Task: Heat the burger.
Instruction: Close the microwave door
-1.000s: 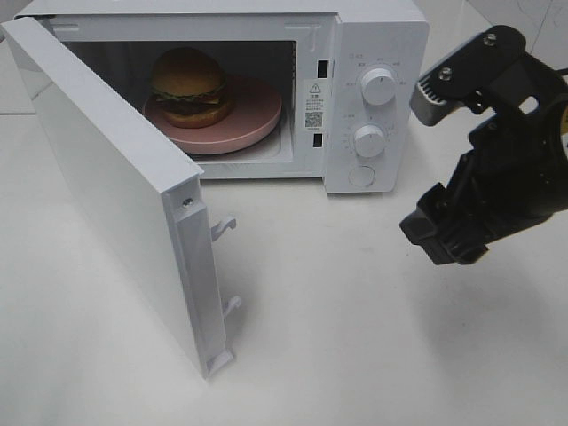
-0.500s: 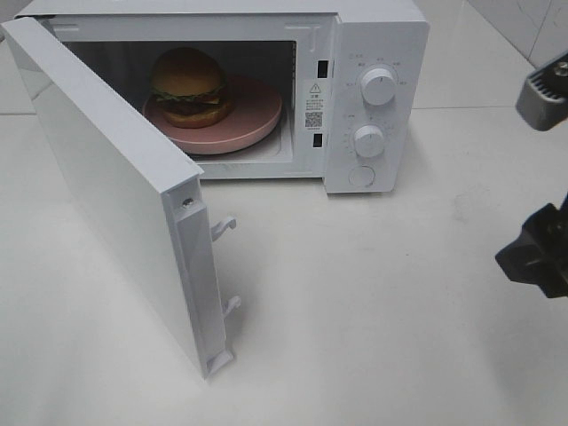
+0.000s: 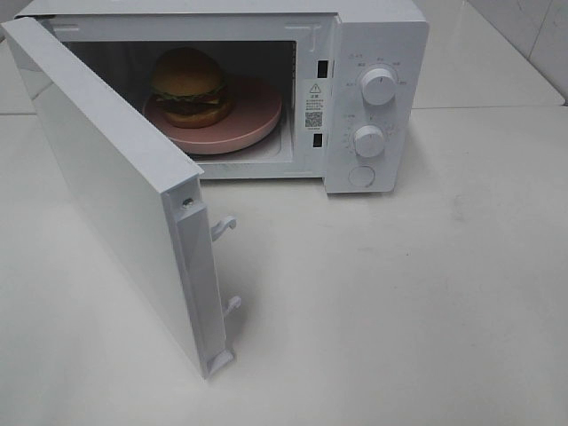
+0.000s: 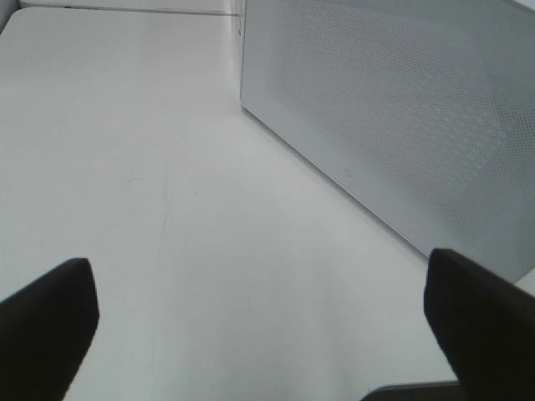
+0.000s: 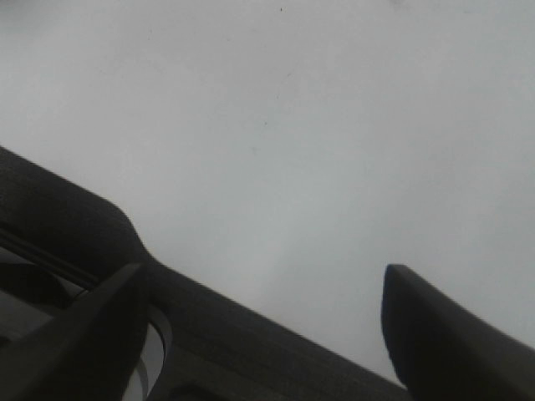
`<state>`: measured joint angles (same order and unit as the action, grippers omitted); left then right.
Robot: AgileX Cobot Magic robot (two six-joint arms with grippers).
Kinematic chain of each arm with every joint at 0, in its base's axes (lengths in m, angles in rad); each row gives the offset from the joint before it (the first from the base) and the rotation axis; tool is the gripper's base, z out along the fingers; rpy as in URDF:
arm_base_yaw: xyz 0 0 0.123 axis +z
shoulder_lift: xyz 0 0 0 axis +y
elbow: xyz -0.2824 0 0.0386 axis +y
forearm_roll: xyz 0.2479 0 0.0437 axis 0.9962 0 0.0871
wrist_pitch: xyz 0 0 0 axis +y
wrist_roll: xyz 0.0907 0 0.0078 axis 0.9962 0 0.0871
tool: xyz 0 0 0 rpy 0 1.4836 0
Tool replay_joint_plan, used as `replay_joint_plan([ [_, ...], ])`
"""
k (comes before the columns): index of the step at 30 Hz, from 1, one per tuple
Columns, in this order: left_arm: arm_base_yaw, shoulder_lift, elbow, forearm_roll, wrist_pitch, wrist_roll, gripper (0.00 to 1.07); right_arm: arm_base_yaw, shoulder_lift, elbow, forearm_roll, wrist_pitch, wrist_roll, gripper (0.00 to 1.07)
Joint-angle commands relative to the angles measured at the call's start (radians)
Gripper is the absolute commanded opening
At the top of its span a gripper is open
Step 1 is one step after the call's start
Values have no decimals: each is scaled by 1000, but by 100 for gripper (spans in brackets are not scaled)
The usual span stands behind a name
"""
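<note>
Burger with golden domed bun [image 3: 188, 82] sits in the white microwave [image 3: 383, 35]. My right gripper [image 5: 263, 276] has withdrawn, spread and empty like my left gripper [image 4: 263, 322]. The white door [image 3: 115, 204] needs shutting next.

We see the left gripper [image 4: 257, 267] with jaws spread wide and empty; our right gripper [image 5: 263, 280] likewise stands parted, nothing held between its jaws.

White microwave [image 3: 373, 106] with its door [image 3: 115, 195] swung wide open, pink plate [image 3: 257, 115] inside, two knobs [image 3: 379, 86] on the front panel. A perforated panel [image 4: 401, 109] of it sits just ahead of the left gripper [image 4: 263, 330], with plain white table [image 4: 125, 167] underneath.
</note>
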<state>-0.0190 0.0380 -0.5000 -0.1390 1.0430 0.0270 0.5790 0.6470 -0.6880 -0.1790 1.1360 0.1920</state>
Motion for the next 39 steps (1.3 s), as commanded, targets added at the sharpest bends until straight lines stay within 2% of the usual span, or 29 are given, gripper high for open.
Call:
replay_joint_plan([
  [1,2,-3,2,-9,-8,-1,98,-5,-60,6,6,80,5,75],
  [14,2,-3,2,-9,-8,-1,98,-10,-263,10,-1,137,6,75],
  [23,2,-3,2,-9,-8,-1,98,-187,-391,130,6,40,4,75],
  [25,2,-3,2,-9,-8,-1,98,-203,-402,140,6,30,4,75],
  [26,2,-3,2,-9,-8,-1,98,-243,-431,140,13,3,2,75],
  [35,2,-3,2,-9,-8,-1,98,-399,-559,140,84,-99,-1,75],
  [39,2,-3,2,-9,-8,-1,98,-430,-604,157,85,-124,-1,75],
])
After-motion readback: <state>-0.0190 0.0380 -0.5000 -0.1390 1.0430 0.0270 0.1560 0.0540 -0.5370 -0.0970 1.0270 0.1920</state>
